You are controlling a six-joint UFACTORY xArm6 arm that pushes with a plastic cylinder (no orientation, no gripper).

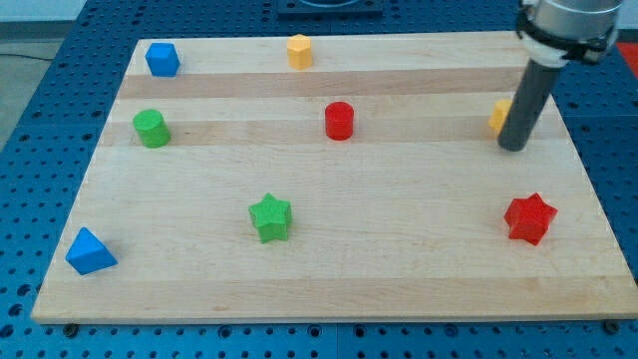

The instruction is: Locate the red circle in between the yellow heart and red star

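While my tip [512, 148] sits low at the view's right, touching or just in front of the half-hidden yellow block [499, 116], the red circle [339, 121] waits mid-board, well apart. Red star [529, 218] lies below. No jaws here, only a bare rod.
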